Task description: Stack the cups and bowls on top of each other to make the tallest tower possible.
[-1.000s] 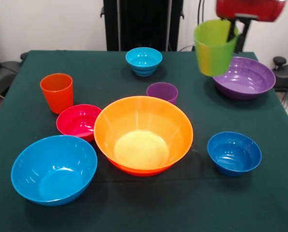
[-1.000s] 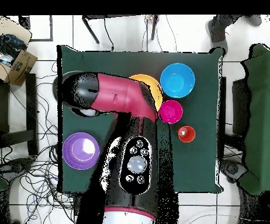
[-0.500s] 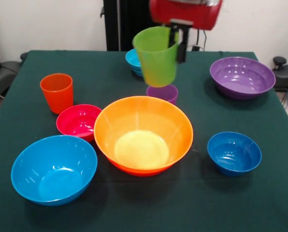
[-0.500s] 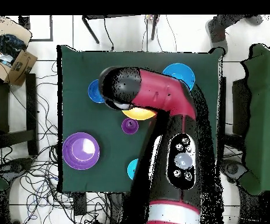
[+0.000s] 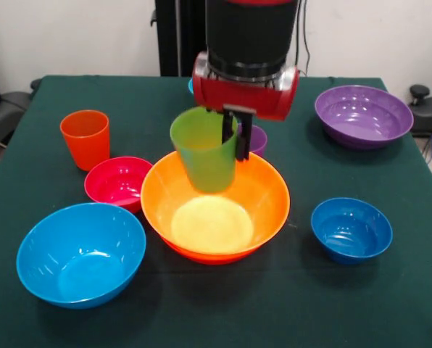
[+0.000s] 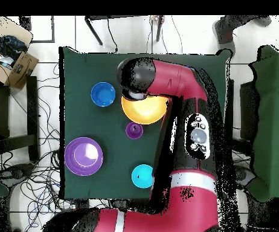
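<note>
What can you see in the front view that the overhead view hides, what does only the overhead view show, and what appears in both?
Front view only: the smooth lime green plastic cup gripped at its rim by the jaws of the gripper, hanging over the large yellow-orange plastic bowl; the orange plastic cup, small magenta bowl and large sky-blue bowl.

Overhead view only: the small cyan bowl in full, and cables on the floor.

Both: the yellow-orange bowl, large purple bowl, small dark blue bowl, purple cup and green table.
</note>
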